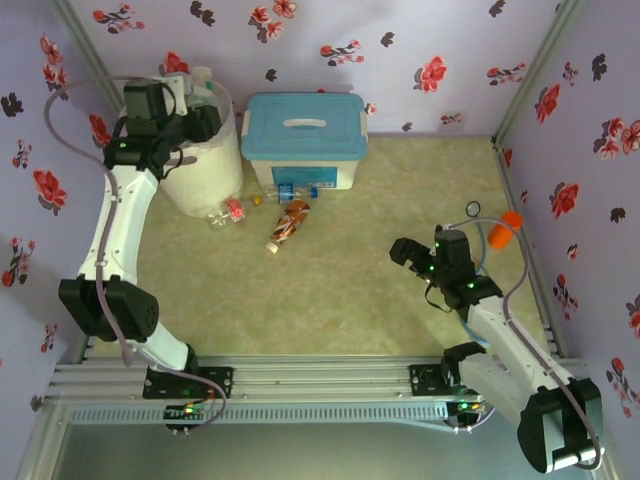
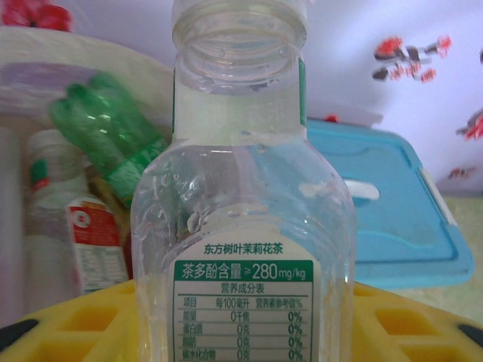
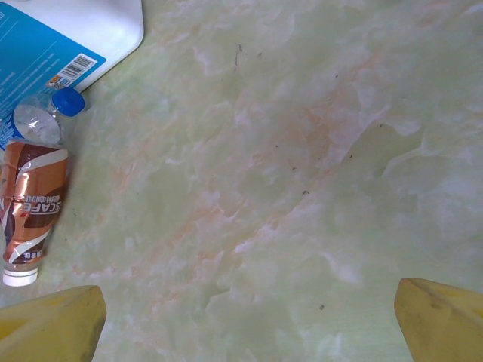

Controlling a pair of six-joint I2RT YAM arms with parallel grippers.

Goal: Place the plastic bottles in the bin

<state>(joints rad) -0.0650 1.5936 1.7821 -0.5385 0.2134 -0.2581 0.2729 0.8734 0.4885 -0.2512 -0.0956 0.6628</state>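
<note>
My left gripper point(image 1: 200, 118) hangs over the bin point(image 1: 205, 185), jaws pinching a clear bottle point(image 2: 241, 226) across its labelled body. It looks empty, so I reckon it's feather-light and thin-walled, liable to buckle or slip under a hard squeeze. Right gripper point(image 1: 422, 248) has its jaws spread wide above the table point(image 1: 350, 290). A brown bottle point(image 1: 290, 222) lies by the blue-lidded box point(image 1: 305, 125) — crumpled, soft — I'd grasp it mid-body.

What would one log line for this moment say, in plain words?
left claw: shut on clear bottle, over bin | right claw: open, above table | not yet binned: brown bottle
</note>
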